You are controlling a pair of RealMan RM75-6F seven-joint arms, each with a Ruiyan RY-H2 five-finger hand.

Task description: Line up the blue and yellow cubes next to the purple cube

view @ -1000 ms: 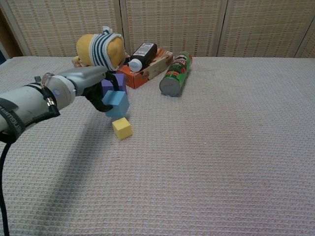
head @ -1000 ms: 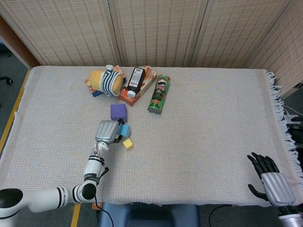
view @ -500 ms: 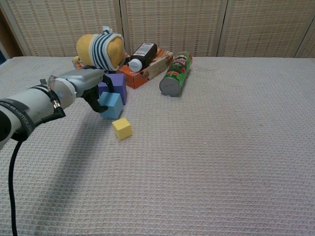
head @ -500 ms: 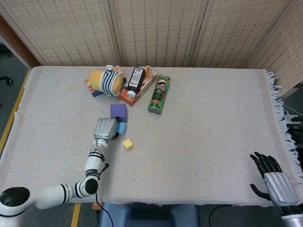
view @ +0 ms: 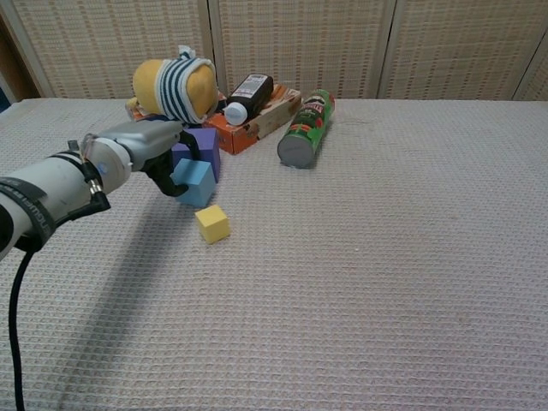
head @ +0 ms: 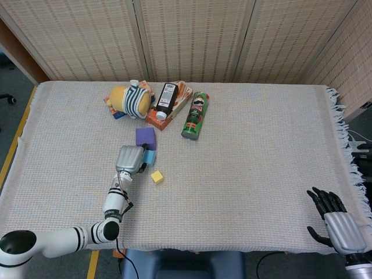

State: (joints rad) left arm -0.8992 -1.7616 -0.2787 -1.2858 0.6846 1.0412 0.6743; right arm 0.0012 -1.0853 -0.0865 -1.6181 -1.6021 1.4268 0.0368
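Observation:
The purple cube [head: 145,137] [view: 202,145] sits on the cloth in front of the plush toy. Directly in front of it, touching or nearly so, is the blue cube [head: 149,157] [view: 196,182], which my left hand [head: 130,158] [view: 141,145] still grips from the left with curled fingers. The yellow cube [head: 157,176] [view: 212,223] lies apart, a little nearer and to the right of the blue one. My right hand [head: 337,228] hovers over the table's near right corner, fingers spread, holding nothing; the chest view does not show it.
Behind the purple cube lie a yellow plush toy with a striped cap [head: 130,100] [view: 175,86], an orange box [head: 174,104] with a dark bottle [head: 167,100] [view: 247,96] on it, and a green can [head: 195,115] [view: 306,128] on its side. The cloth's fringed edge [head: 340,125] runs along the right.
My left hand carried the blue cube back and down from beside the yellow cube to the cloth in front of the purple cube. The right hand shifted slightly to the right.

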